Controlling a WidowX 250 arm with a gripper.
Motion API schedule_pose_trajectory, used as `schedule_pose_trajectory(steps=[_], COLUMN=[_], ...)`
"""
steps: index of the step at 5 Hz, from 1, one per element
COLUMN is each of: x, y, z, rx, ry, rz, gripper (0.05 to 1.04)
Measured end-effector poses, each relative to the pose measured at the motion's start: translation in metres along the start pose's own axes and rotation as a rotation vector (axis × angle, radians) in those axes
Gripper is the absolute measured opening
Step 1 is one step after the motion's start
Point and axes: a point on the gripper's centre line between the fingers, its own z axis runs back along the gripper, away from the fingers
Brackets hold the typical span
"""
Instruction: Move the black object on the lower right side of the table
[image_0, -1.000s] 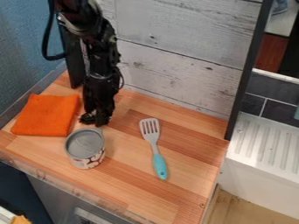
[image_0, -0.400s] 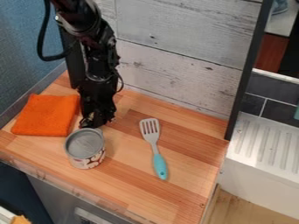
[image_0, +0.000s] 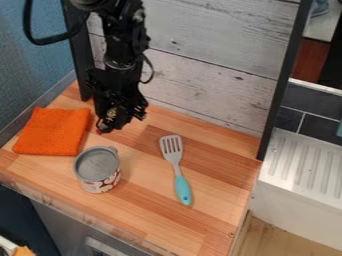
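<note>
- The black object is staying hard to place: I cannot tell whether it is sitting in, under or behind the gripper (image_0: 112, 125), since black is blending into black there.
- The gripper is hanging at the upper left of the wooden table (image_0: 147, 212), pointing down, perhaps because a grasp or a carry is calling for that pose; whether it is clamping on anything, or is apart or together, I cannot tell.
- The wording is probably making the table's lower right the goal, so a carry from the gripper's present place would be crossing towards the viewer and rightward.
- As for looks, the task is naming only the colour black; shape, finish and outline are escaping me against the dark metalwork.
- The can (image_0: 97, 169) is standing upright just in front of the gripper, its grey top facing up, so a low swing would be risking a knock.
- The orange cloth (image_0: 50, 134) is lying flat to the left, probably out of the way.
- The spatula (image_0: 182, 189) is lying flat towards the right, slotted head pointing away, turquoise handle nearer the viewer; any path to the lower right should be clearing it.
</note>
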Motion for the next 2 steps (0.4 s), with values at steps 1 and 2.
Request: schedule_pose_trajectory(steps=[1,2], x=[-0.009,-0.028], y=[-0.049,-0.085], z=[0.012,0.008], rx=[-0.031,-0.062], ry=[0.014,0.056], rz=[-0.045,-0.047], gripper=[0.527,0.527])
